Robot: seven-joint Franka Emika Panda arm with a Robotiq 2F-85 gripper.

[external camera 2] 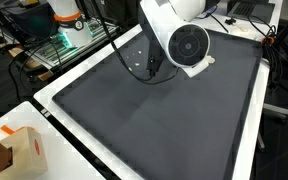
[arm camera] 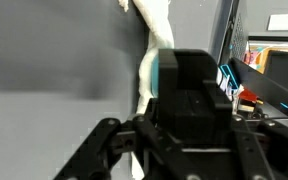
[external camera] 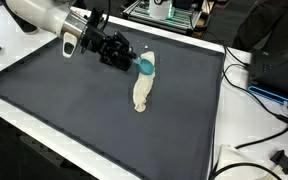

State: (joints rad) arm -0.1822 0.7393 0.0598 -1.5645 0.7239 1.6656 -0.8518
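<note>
Currently | black Robotiq gripper (external camera: 131, 58) tilted low, with a teal scoop in it, at the cream elongated soft object | object lies flat mid dark grey mat (external camera: 64, 110), so a low approach fits | jaws: spread unreadable, can't tell.

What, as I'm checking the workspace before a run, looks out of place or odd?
Two things: a cream limp object lies crumpled lengthwise on the dark mat, with a separate teal scoop in the gripper. No spill or damage shows.
</note>
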